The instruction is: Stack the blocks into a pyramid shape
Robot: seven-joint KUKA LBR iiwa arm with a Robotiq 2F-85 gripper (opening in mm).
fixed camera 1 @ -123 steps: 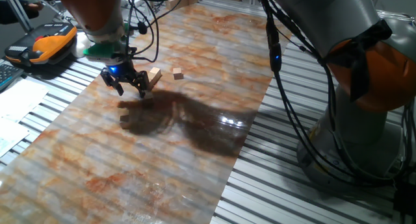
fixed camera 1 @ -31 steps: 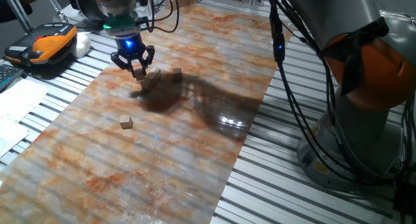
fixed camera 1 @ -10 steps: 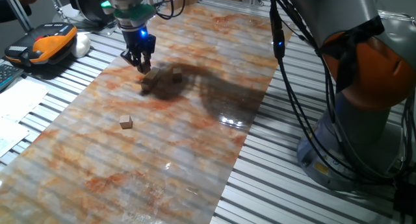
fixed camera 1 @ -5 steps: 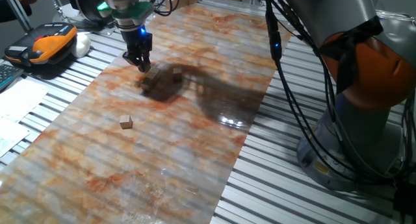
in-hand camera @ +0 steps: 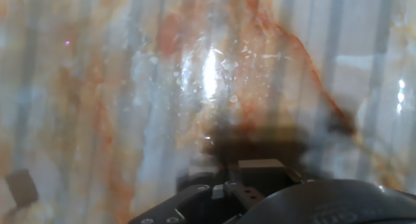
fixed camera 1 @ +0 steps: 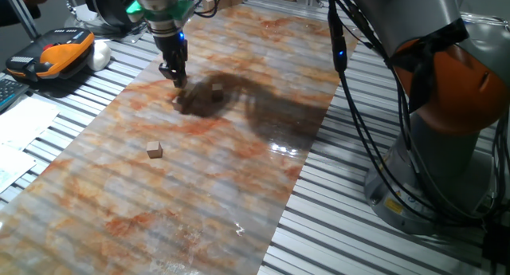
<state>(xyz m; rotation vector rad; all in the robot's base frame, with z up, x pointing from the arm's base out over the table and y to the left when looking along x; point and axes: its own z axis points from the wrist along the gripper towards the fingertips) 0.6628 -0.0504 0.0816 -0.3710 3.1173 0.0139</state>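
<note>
Two blocks lie loose on the table (fixed camera 1: 239, 171): one lone block (fixed camera 1: 154, 150) near the front left, another (fixed camera 1: 217, 89) just beside the cluster of blocks (fixed camera 1: 185, 102) in shadow under the gripper (fixed camera 1: 177, 78). How many that cluster holds is hard to tell, so the pyramid looks only begun. The jaws stand narrow, low over the cluster; they most likely hold a block. An orange-and-black case and cardboard boxes are in view.

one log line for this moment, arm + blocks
arm: gripper low over block cluster | jaws: most likely holding a block | loose: lone block near, another block beside cluster | pyramid: not built
</note>
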